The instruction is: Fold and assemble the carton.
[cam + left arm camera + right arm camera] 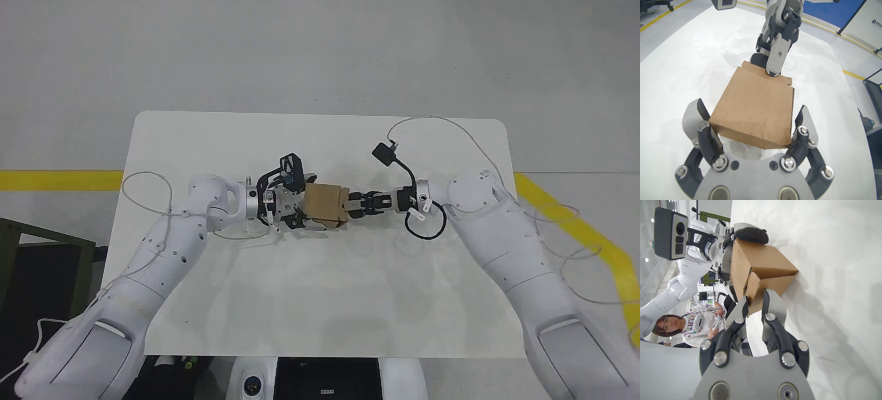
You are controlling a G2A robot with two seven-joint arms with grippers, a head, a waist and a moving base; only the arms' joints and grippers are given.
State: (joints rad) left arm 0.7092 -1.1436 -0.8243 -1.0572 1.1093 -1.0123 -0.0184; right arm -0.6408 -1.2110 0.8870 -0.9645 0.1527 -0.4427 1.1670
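Sitting at the centre of the top view, the brown cardboard carton (pixel 324 204) lies on the white surface (pixel 400 290); left jaws stand open at its two sides, while right jaws, narrow, pinch its end flap.

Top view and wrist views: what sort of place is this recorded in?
Probably a robotics lab or industrial test hall: a white worktable on a grey floor marked with yellow tape, and blue display panels on stands behind.
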